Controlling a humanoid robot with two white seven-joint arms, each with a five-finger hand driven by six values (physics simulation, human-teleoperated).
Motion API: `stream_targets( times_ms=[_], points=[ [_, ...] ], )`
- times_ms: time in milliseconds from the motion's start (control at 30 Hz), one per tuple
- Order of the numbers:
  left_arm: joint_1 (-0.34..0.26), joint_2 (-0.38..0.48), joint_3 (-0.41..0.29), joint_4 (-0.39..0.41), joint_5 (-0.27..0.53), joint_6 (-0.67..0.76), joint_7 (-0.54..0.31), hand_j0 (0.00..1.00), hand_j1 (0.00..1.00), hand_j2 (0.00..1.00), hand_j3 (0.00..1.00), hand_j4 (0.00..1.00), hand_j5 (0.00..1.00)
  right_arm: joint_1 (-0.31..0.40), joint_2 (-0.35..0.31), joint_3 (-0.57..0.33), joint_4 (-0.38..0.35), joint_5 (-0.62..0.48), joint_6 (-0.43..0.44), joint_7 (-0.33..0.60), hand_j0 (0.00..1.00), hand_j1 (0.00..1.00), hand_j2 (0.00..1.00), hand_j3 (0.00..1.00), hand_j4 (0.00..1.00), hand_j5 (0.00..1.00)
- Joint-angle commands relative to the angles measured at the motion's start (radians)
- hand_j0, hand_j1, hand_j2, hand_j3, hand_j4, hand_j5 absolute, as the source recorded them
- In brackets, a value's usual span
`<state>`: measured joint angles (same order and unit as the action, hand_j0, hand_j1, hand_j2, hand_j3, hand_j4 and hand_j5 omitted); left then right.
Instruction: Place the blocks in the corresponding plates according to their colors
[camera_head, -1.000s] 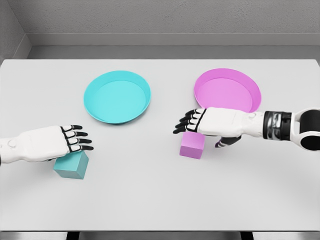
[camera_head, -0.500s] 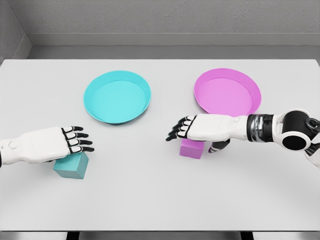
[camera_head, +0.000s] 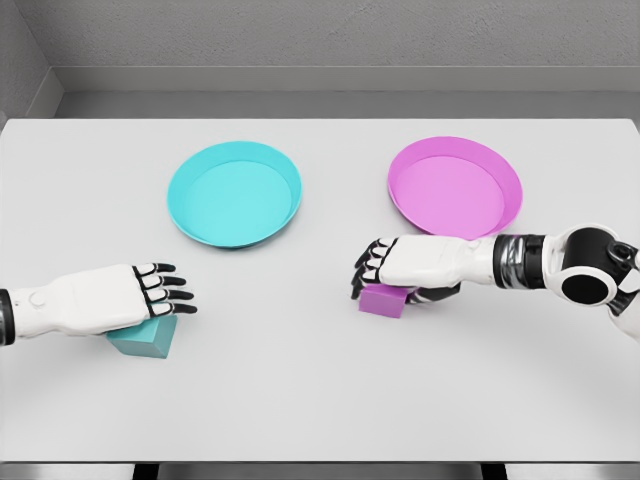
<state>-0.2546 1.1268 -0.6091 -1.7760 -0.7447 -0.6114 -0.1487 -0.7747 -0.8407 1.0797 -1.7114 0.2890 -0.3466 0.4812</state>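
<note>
Right hand, fingers curling, covers the pink block right of centre, grip uncertain; left hand hovers open over the teal block lower left; both likely rigid, light, best pinched on opposite flat faces

You see left hand hiding most of teal block; right hand covers pink block top; grip unclear.

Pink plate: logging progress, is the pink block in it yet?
No. Pink plate is empty; pink block sits on the table under the right robot hand.
</note>
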Motion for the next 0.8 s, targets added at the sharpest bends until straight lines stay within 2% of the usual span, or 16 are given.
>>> stream_targets(
  times_ms=[0, 200, 433, 533, 667, 767],
  points=[
    [0.000, 0.004, 0.000, 0.000, 0.005, 0.001, -0.020, 1.00, 1.00, 1.00, 1.00, 1.00, 1.00, 0.000, 0.000, 0.003, -0.001, 0.002, -0.002, 0.002, 0.51, 0.51, 0.51, 0.51, 0.51, 0.51],
    [0.006, 0.007, 0.000, -0.002, 0.005, 0.001, -0.032, 1.00, 1.00, 1.00, 1.00, 1.00, 1.00, -0.002, 0.000, 0.000, -0.002, 0.002, -0.002, 0.002, 0.50, 0.50, 0.50, 0.50, 0.50, 0.50],
    [0.005, 0.004, 0.002, -0.003, 0.013, 0.001, -0.023, 1.00, 1.00, 1.00, 1.00, 1.00, 1.00, -0.052, 0.002, -0.017, -0.005, -0.001, 0.000, -0.001, 0.50, 0.50, 0.50, 0.50, 0.50, 0.50],
    [0.005, 0.004, 0.002, -0.003, 0.021, 0.001, -0.022, 0.91, 0.91, 0.91, 0.91, 0.91, 0.91, -0.054, 0.003, -0.046, -0.008, -0.002, 0.000, -0.001, 0.50, 0.50, 0.50, 0.50, 0.50, 0.50],
    [0.003, 0.005, 0.003, -0.003, 0.025, 0.001, -0.022, 0.76, 0.76, 0.76, 0.76, 0.76, 0.76, -0.055, 0.002, -0.076, -0.004, -0.004, 0.000, -0.001, 0.50, 0.50, 0.50, 0.50, 0.50, 0.50],
    [0.002, 0.010, 0.005, -0.003, 0.036, 0.001, -0.023, 0.67, 0.67, 0.67, 0.67, 0.67, 0.67, -0.064, 0.002, -0.090, -0.001, -0.002, 0.060, -0.001, 0.50, 0.50, 0.50, 0.50, 0.50, 0.50]
  ],
)
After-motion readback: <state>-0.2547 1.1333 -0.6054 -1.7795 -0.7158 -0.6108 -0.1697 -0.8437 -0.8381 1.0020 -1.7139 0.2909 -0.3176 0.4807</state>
